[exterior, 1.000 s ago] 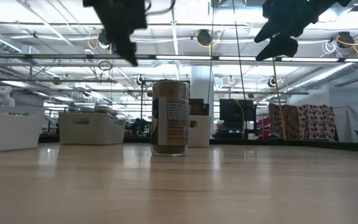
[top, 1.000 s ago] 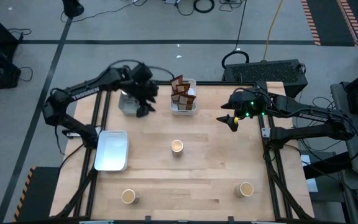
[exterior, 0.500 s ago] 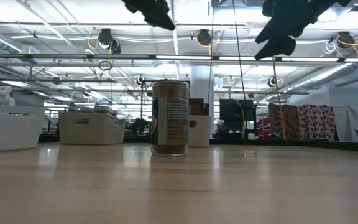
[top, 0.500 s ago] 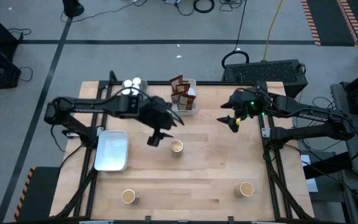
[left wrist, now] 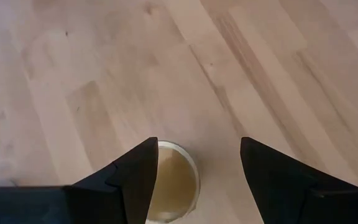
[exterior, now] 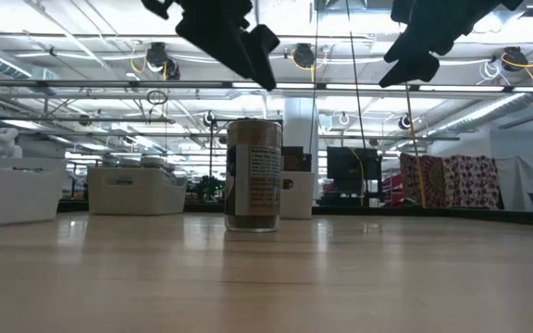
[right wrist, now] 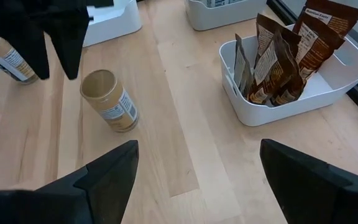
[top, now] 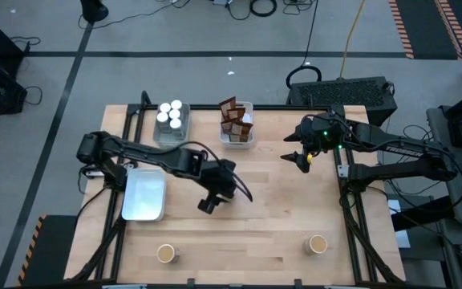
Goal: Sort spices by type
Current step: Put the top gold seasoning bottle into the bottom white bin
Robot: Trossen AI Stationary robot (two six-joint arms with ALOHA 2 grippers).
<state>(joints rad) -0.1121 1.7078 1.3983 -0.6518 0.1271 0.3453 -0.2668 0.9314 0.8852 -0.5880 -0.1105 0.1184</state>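
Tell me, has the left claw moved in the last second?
Yes. In the overhead view the left claw has swung from the tray of white-topped jars toward the table's middle, and now hangs open over the tan-topped jar there.

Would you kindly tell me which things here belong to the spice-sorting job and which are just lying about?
Job in hand: white-topped jars; brown packets; tan-topped jars; white trays; left gripper, open over one tan-topped jar.
Lying about: floor cables; keyboard.

Light wood table (top: 279,217) – slightly shiny, white plastic trays (right wrist: 328,74), glossy brown pkts (right wrist: 278,56)
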